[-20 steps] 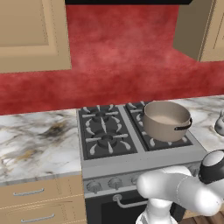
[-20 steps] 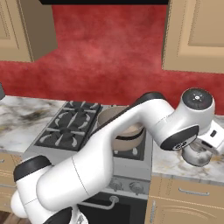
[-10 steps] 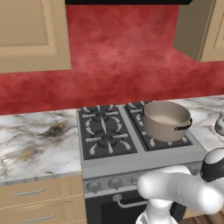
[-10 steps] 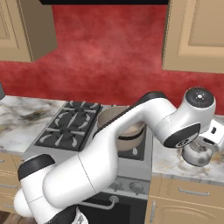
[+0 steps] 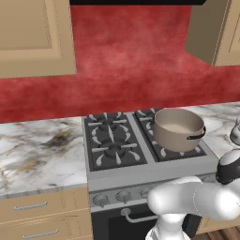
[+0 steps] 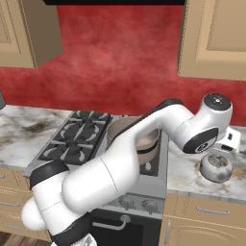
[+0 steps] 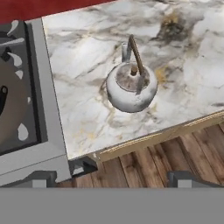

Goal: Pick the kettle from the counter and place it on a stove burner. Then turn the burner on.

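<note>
The small silvery-white kettle (image 7: 131, 85) stands upright on the marble counter (image 7: 83, 57), just right of the stove, with its thin handle raised. It also appears in the right base view as the kettle (image 6: 216, 167), and at the right edge of the left base view as the kettle (image 5: 236, 132). My gripper (image 7: 132, 171) hovers above it, toward the counter's front edge, open, with nothing between its two dark fingertips (image 7: 83, 166). The white hand (image 6: 229, 142) sits just above and in front of the kettle. The free left burners (image 5: 113, 151) lie bare under their grates.
A large tan pot (image 5: 178, 129) with dark side handles occupies the stove's right side, close to the kettle's counter. Stove knobs (image 5: 123, 197) line the front panel. Tan wall cabinets (image 6: 214, 38) hang above. More marble counter (image 5: 37, 145) stretches left of the stove.
The arm's wrist has risen slightly and drifted right over the kettle. The kettle and pot have not moved.
</note>
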Controlling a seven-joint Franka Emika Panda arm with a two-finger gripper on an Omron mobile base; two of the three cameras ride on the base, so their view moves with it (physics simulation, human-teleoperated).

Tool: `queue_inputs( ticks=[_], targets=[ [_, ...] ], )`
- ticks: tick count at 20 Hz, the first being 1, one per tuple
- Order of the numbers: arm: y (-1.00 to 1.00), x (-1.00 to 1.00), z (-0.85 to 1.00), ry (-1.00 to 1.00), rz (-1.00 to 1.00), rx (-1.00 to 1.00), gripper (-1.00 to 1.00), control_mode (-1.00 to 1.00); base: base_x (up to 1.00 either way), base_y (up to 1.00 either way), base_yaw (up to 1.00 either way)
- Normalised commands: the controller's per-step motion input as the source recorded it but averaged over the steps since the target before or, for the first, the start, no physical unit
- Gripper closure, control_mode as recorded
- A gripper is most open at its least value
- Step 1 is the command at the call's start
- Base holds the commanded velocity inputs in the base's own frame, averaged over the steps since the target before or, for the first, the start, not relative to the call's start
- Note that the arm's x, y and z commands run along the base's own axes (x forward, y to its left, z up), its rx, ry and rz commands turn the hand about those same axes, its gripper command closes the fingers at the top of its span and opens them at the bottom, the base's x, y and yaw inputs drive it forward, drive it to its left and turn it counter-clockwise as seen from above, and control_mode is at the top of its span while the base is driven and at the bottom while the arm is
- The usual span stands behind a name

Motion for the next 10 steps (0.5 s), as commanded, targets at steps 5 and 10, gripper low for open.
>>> queue_inputs(
  ticks=[5, 10],
  targets=[
    [-0.01, 0.54, -0.27, 0.09, 0.12, 0.00, -1.00, -1.00, 0.00, 0.00, 0.00],
    [-0.18, 0.40, -0.21, 0.06, 0.07, 0.00, -1.00, -1.00, 0.00, 0.00, 0.00]
  ],
)
